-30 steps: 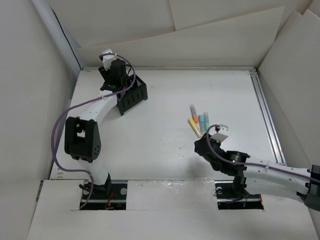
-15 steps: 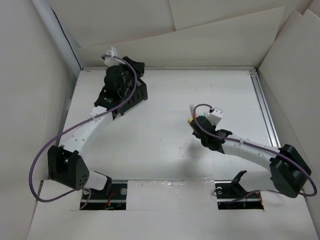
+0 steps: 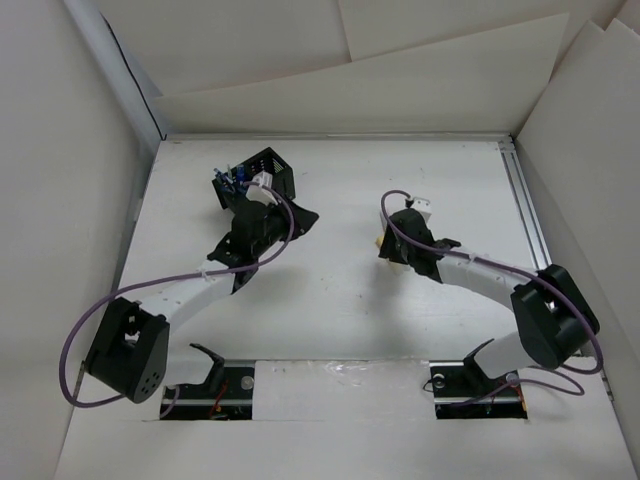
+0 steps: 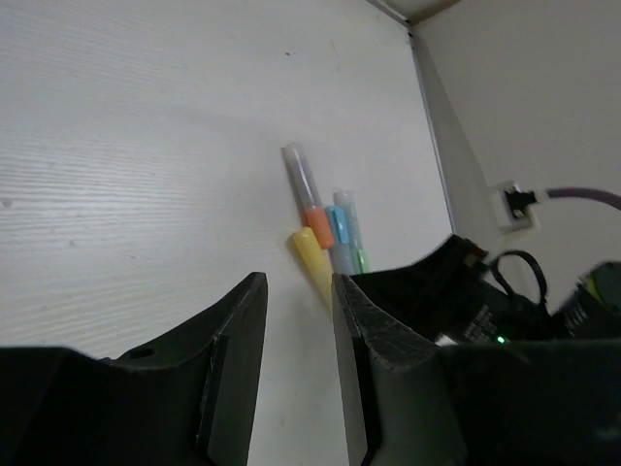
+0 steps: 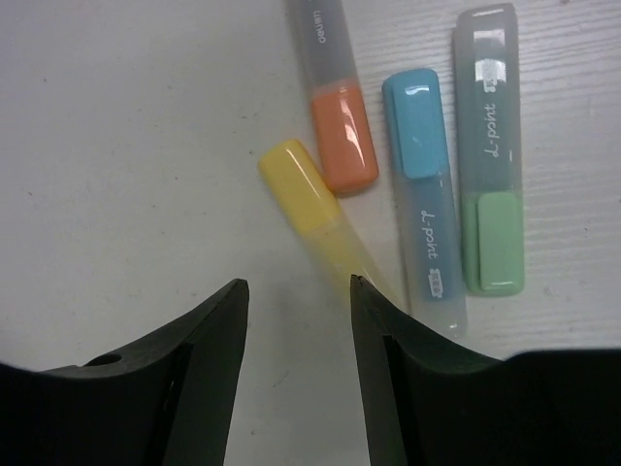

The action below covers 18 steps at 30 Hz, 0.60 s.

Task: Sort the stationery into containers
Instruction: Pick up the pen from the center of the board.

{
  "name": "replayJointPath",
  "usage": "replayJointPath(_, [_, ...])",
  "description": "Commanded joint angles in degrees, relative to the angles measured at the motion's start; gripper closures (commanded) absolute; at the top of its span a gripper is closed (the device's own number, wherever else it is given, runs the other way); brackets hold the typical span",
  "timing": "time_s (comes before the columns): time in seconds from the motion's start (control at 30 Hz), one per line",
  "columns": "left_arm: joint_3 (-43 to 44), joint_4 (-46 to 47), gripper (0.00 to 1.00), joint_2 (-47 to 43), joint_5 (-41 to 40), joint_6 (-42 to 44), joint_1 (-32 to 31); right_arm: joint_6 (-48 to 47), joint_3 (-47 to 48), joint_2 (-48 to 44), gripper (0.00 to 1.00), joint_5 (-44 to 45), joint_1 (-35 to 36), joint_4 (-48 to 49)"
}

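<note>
The right gripper (image 5: 296,291) is held open, the yellow highlighter (image 5: 309,206) at its 12 o'clock, so it can be straddled

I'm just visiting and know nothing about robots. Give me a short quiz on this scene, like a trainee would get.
1. Multiple choice: which short pastel highlighter lies nearest the gap between the fingers of the open right gripper? A orange, B yellow, C green.
2. True or false: the left gripper is clamped on a pen.
3. Fill in: ___ pastel highlighters lie on the white table.
Key: 1 B, the yellow highlighter. 2 False: its fingers stand apart with nothing between them. 3 Four.
</note>
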Motion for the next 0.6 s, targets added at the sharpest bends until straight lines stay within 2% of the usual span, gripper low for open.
replayJointPath(0.0, [-1.47, 6.44, 0.71, -3.18, 3.85, 0.48, -1.89, -3.88, 3.1, 2.31, 0.48, -5.81, -2.05, 3.38])
replayJointPath(0.27, [-4.9, 7.04, 0.71, -4.33, 5.08, 2.15, -3.66, -4.76, 2.4, 4.34, 0.47, -4.59, -2.67, 3.91])
replayJointPath(0.57, [-4.38, 7.05, 0.71, -3.27, 6.58, 2.68, -3.66, -3.53, 4.24, 6.89, 0.45, -5.82, -3.73, 2.59])
